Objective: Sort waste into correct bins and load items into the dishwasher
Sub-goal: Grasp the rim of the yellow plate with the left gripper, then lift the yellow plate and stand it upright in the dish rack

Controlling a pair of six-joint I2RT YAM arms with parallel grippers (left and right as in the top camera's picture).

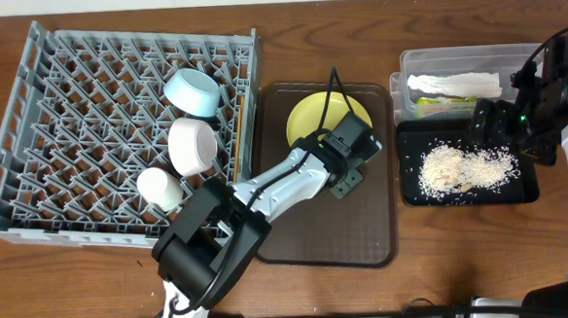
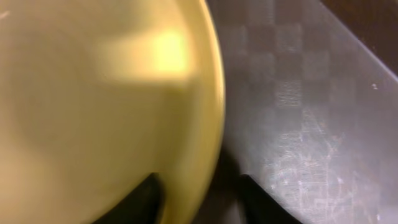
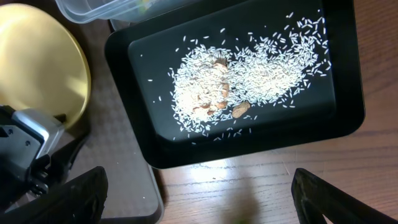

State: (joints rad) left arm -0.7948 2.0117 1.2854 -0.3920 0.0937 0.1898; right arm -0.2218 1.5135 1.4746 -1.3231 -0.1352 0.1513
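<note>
Step in hand, most likely: lifting the yellow plate (image 1: 311, 119) off the brown tray (image 1: 298, 246) for loading into the grey dish rack (image 1: 67, 112) just left of that tray. Plate lying flat on the tray's far half, toward its right side. Left pincer (image 2: 199, 196) down at the plate's near-right edge, roughly half shut, one finger (image 2: 134, 208) on the plate side of the rim and the other on the tray side. Cannot tell whether clamped yet or merely astride. To do it well: seat the rim deep between the fingers before squeezing, a shallow bite on a smooth lip being likely to slip. Close fully, then tip the plate up off the tray rather than dragging it flat. Carry it left, high enough to clear the rack's wall and the blue bowl (image 1: 193, 91), white bowl (image 1: 193, 144) and cup (image 1: 159, 188) already in the rack's tray-side part. Stand it on edge between pegs in a free row. Right pincer (image 3: 199, 199) spread wide and empty, hovering right of the brown tray over the black tray (image 3: 339, 118) holding the rice (image 3: 249, 74), beside the clear tub (image 1: 454, 53) with the napkin (image 1: 455, 82). Best held there, out of the left arm's path.
</note>
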